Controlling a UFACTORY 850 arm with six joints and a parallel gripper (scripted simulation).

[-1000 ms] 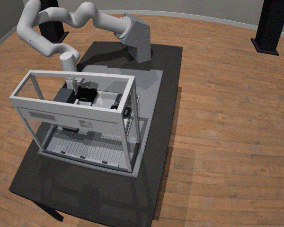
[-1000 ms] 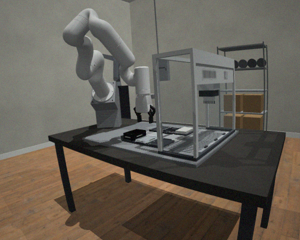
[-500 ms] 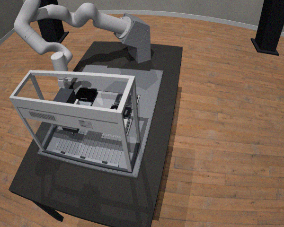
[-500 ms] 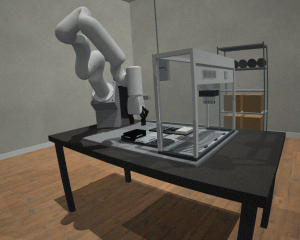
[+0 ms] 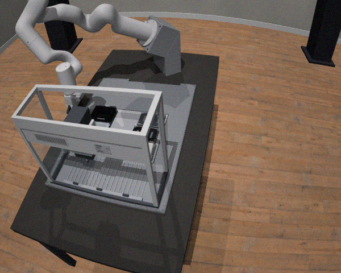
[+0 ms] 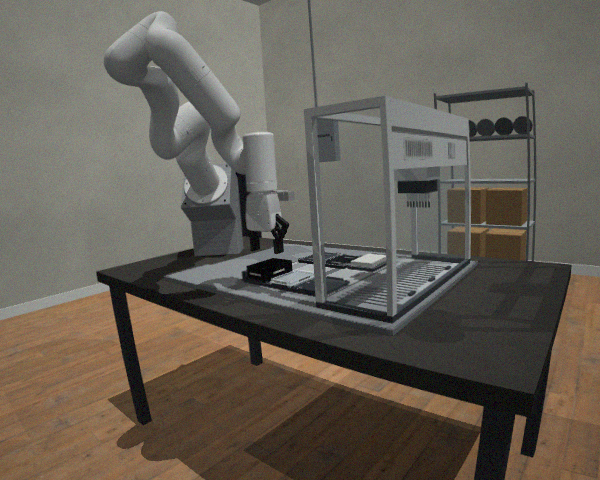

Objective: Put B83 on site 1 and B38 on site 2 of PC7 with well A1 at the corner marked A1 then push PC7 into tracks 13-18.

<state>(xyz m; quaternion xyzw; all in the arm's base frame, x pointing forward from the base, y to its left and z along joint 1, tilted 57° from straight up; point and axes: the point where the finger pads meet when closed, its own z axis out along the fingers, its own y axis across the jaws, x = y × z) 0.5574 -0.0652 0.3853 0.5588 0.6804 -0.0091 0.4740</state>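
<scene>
While the gripper (image 6: 267,242) hung above the apron (image 6: 207,270) on the arm's side of the instrument frame (image 6: 318,206), its jaws stood at their widest and held nothing. Well off to one side of it sat a black open-topped block (image 6: 267,269), which looked like the deep-well block B83, though no marking on it could be read to confirm that. A white plate (image 6: 294,277) lay just beside the block, and another pale plate (image 6: 368,260) lay farther along, under the frame. Which of these dark trays was the carrier PC7 could not be told from either view, and the loading rails (image 6: 393,281) showed no carrier in them.

Judging by the pose, the step in hand was a move away from the black block. To pick up the block well, the arm would need to centre the open jaws over the block's two long walls, come straight down without clipping the neighbouring white plate, and close only once the fingertips were well below the rim. Keeping the block level during the lift would matter, since it must later seat flat inside locators with A1 correctly cornered.

As for writing, a pale label (image 5: 102,149) and a vent grille (image 5: 50,139) showed on the instrument's front panel, but the text was too small to read. Track numbers on the apron were likewise illegible.
</scene>
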